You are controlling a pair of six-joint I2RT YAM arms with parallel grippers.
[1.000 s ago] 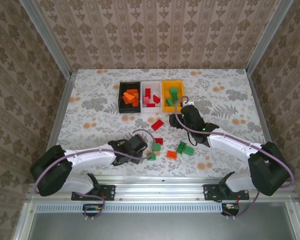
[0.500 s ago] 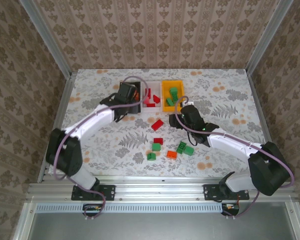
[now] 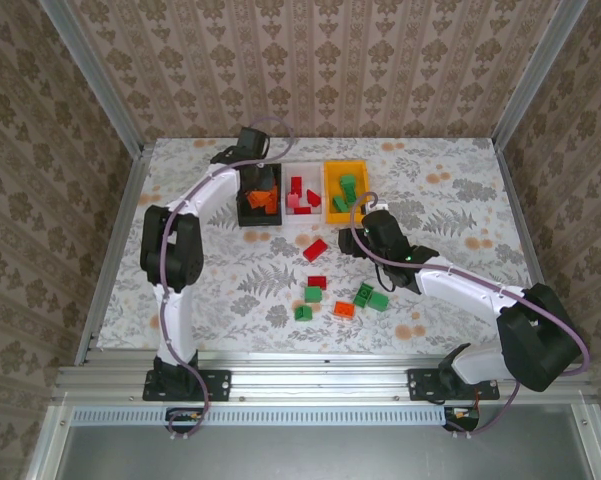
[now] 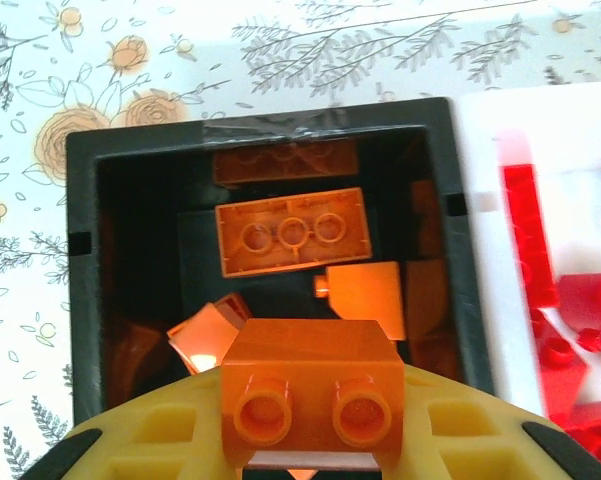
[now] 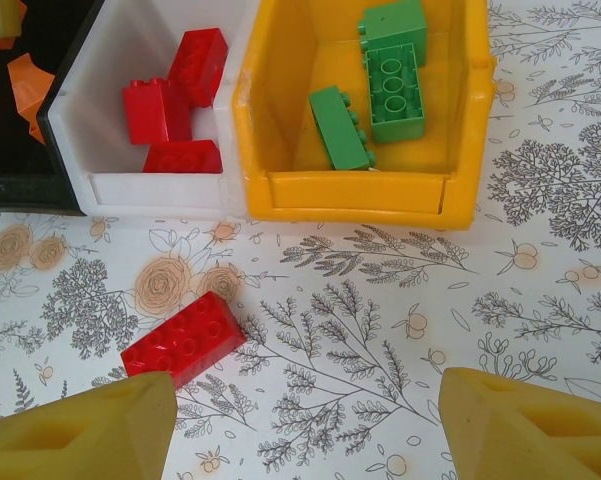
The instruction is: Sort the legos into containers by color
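My left claw (image 4: pixel 310 450) is gripping a small orange plastic brick (image 4: pixel 315 375) above the black rectangular plastic bin (image 4: pixel 80 300); its long axis is running crosswise, studs facing my wrist.

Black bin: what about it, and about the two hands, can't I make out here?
- Left wrist view: the orange brick in the left hand hides part of the black bin's floor; the bottom edge crops the hand.
- Right wrist view: the left edge cuts off most of the bin; the bottom edge crops the right hand.
- Top view: the left arm covers part of the bin.
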